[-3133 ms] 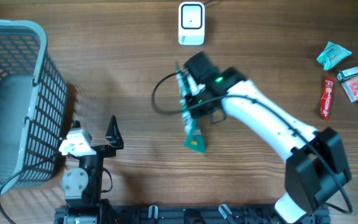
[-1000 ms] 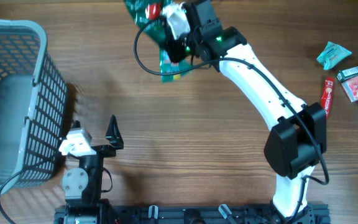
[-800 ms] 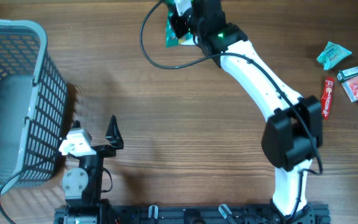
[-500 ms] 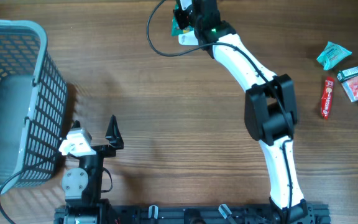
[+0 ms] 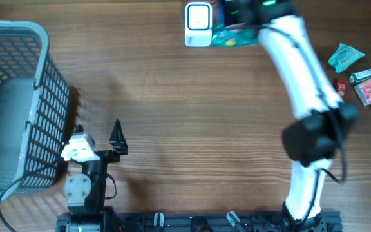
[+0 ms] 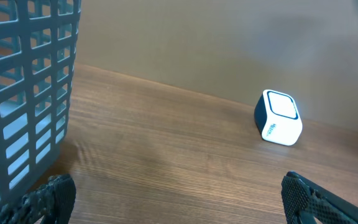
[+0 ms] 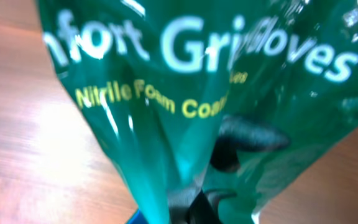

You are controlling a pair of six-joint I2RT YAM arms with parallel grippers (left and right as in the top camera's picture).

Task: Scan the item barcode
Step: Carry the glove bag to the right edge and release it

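The right pincer (image 7: 193, 203) is clamped shut on the green glove packet (image 5: 233, 36). The packet hangs at the far edge of the wooden surface (image 5: 192, 129), just beside the white scanner (image 5: 198, 24), on its right. Its print reads "Grip Gloves" in the right wrist view. The left pincer (image 5: 96, 143) rests spread wide near the grey basket (image 5: 18, 96), holding nothing. A teal packet (image 5: 344, 57) and a red bar (image 5: 339, 100) lie close together at the right.

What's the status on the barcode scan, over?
Left gripper open, by the basket. Right gripper shut on the green glove packet, beside the white scanner. Nothing between packet and scanner.
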